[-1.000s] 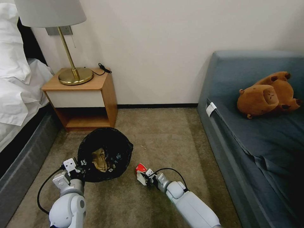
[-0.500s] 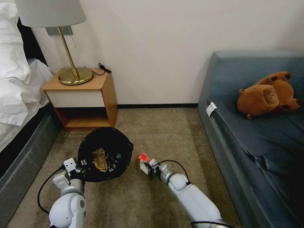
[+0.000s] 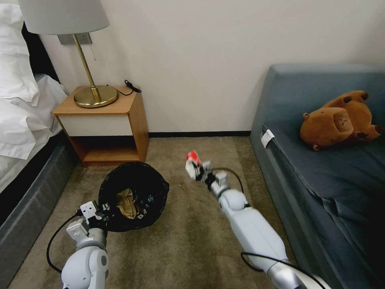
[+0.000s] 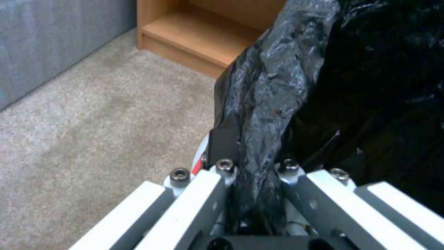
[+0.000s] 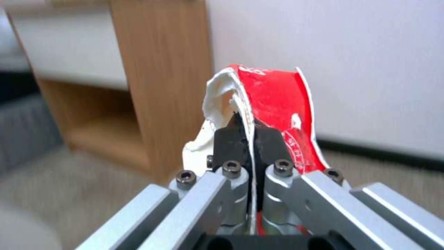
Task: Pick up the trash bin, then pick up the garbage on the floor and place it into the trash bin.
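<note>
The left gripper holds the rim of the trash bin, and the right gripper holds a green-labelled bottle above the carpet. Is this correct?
Not quite. The right gripper holds a red-white crumpled wrapper, not a bottle; the right wrist view shows this plainly. The rest is right: the left gripper grips the trash bin at its rim, and the wrapper is above the carpet.

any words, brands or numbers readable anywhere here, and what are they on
None can be read.
Red-and-white crumpled wrapper, clamped in the right gripper jaws: white print and a round mark, too blurred to read.
White tag on the blue-grey sofa edge: too small to read.
Round bin lined with a crinkled black plastic bag, its rim pinched by the left gripper: no print visible.
</note>
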